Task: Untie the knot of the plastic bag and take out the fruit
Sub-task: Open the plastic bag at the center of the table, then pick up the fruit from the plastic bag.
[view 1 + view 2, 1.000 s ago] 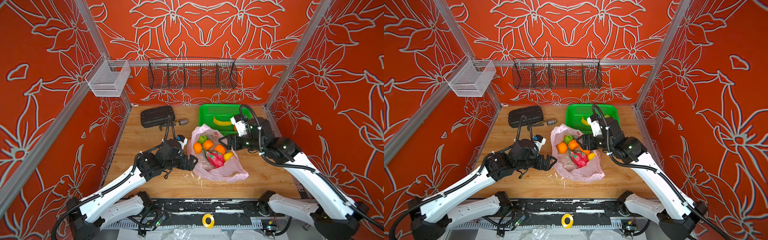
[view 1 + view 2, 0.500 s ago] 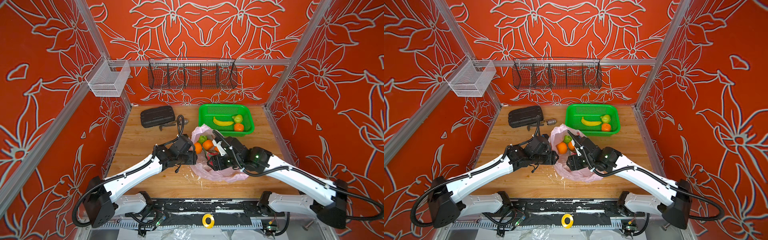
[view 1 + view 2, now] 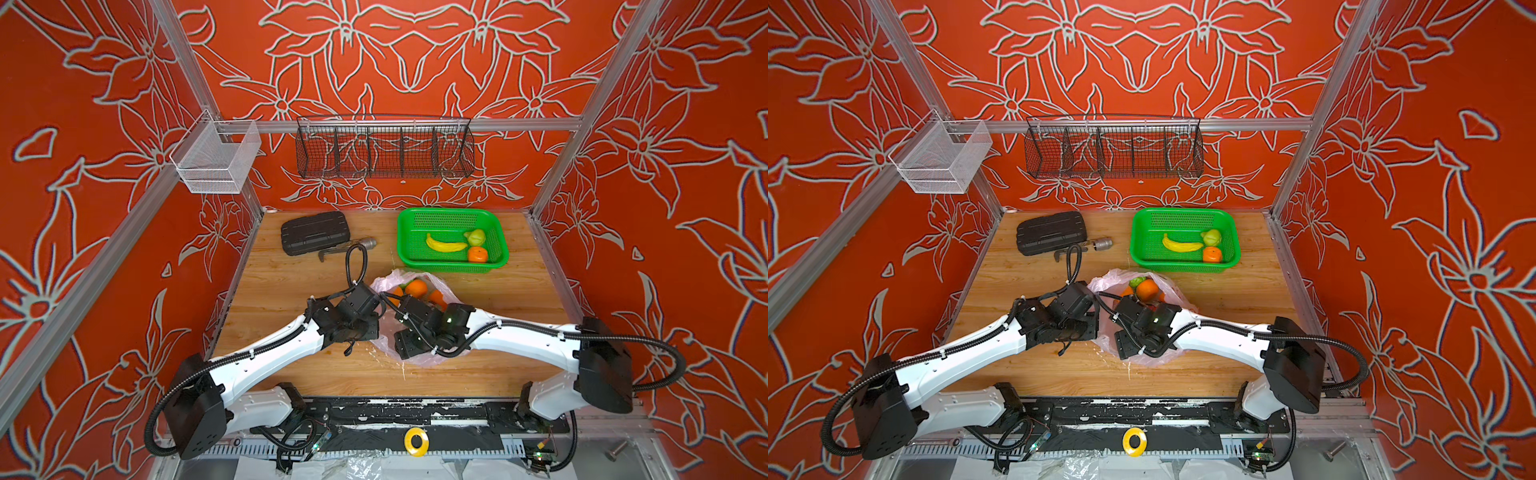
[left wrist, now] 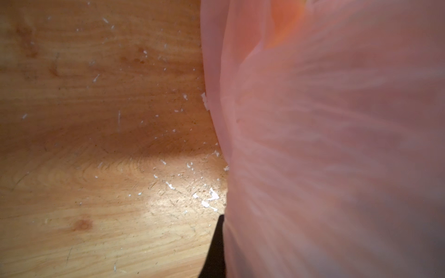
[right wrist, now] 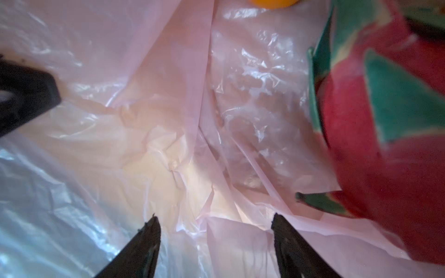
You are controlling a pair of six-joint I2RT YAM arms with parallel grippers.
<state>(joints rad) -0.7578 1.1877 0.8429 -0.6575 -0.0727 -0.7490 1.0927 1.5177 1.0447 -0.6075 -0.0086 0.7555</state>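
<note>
Thin translucent pale pink plastic bag (image 3: 415, 360) lies crumpled mid wooden bench (image 3: 286, 286), near the green plastic basket (image 3: 407, 249), mouth gaping. Inside: orange toy fruits (image 3: 417, 287), pink-green dragon fruit (image 5: 385, 149). Left end effector (image 4: 217, 238) clenched on the bag's side film, which fans out taut. Right end effector (image 5: 214, 216) released, jaws spread over crinkled inner film.

plastic bag (image 3: 380, 286) on table (image 3: 291, 291) centre, fruit (image 3: 415, 287) in it | basket (image 3: 440, 226) behind-right, banana (image 3: 444, 246) inside | case (image 3: 313, 230) behind-left
</note>
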